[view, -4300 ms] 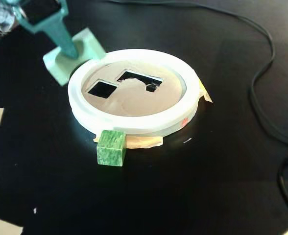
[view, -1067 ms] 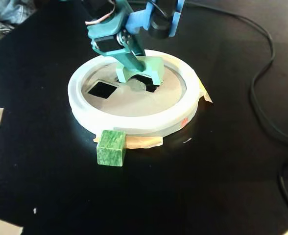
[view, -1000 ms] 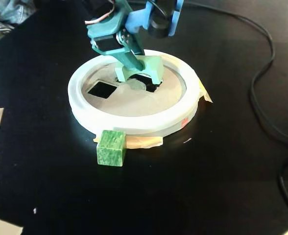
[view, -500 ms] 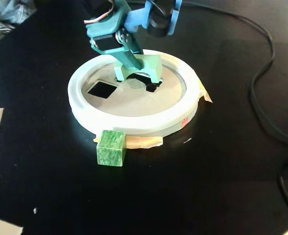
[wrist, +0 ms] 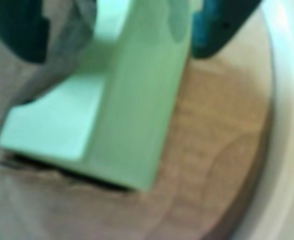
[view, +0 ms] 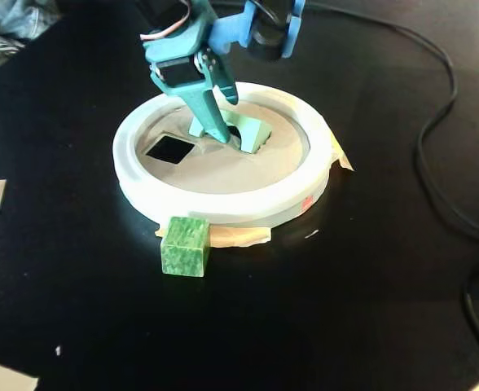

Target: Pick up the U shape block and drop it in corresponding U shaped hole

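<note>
Mint U shape block [view: 252, 133] loose between open fingers on disc [view: 223, 167]

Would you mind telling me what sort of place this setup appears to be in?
Probably a hobbyist or lab tabletop for robot practice, not a factory. A black table holds a shape-sorter disc with a white rim, taped down, a loose green cube, trailing cables, and a teal printed gripper open around the U shape block.

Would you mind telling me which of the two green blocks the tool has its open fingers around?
The pale mint U shape block, loose between the tool's open fingers on the tan disc. The darker marbled green cube sits untouched on the black table, outside the white rim.
</note>
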Tool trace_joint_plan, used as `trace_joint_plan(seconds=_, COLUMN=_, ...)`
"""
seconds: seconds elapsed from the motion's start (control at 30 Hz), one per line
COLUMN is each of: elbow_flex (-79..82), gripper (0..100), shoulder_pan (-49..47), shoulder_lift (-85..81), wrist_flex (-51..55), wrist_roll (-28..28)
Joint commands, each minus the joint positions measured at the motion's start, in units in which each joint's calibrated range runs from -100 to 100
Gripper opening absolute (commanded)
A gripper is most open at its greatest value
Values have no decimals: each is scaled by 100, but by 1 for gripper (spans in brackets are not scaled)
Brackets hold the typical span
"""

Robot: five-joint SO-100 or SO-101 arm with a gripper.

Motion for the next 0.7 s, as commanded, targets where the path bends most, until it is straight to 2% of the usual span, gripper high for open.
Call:
trace_joint_plan(seconds=0.0, elbow_flex=-240, gripper=51, shoulder_pan=166, shoulder_lift=-725, wrist_flex=-88, wrist_roll=1182)
trace_joint_plan(seconds=0.03, elbow_flex=-249, gripper=52, shoulder_pan=366, shoulder_lift=-931, wrist_flex=-98, wrist_roll=1514)
trace_joint_plan(seconds=0.1, elbow_flex=-249, gripper=52, shoulder_pan=466, shoulder_lift=-1200, wrist_flex=-98, wrist_roll=1812)
trace_joint_plan(seconds=0.2, elbow_flex=-249, gripper=52, shoulder_pan=478, shoulder_lift=-1469, wrist_flex=-129, wrist_roll=2042)
trace_joint_plan(seconds=0.3, elbow_flex=-249, gripper=53, shoulder_pan=328, shoulder_lift=-1478, wrist_flex=-108, wrist_roll=2046)
trace_joint_plan(seconds=0.33, elbow_flex=-249, gripper=53, shoulder_pan=316, shoulder_lift=-1478, wrist_flex=-108, wrist_roll=2037)
trace_joint_plan(seconds=0.4, elbow_flex=-231, gripper=61, shoulder_pan=128, shoulder_lift=-1478, wrist_flex=-98, wrist_roll=2002)
trace_joint_plan(seconds=0.53, elbow_flex=-276, gripper=84, shoulder_pan=-621, shoulder_lift=-1487, wrist_flex=-229, wrist_roll=1871)
trace_joint_plan(seconds=0.67, elbow_flex=-522, gripper=86, shoulder_pan=-1307, shoulder_lift=-1487, wrist_flex=-108, wrist_roll=1006)
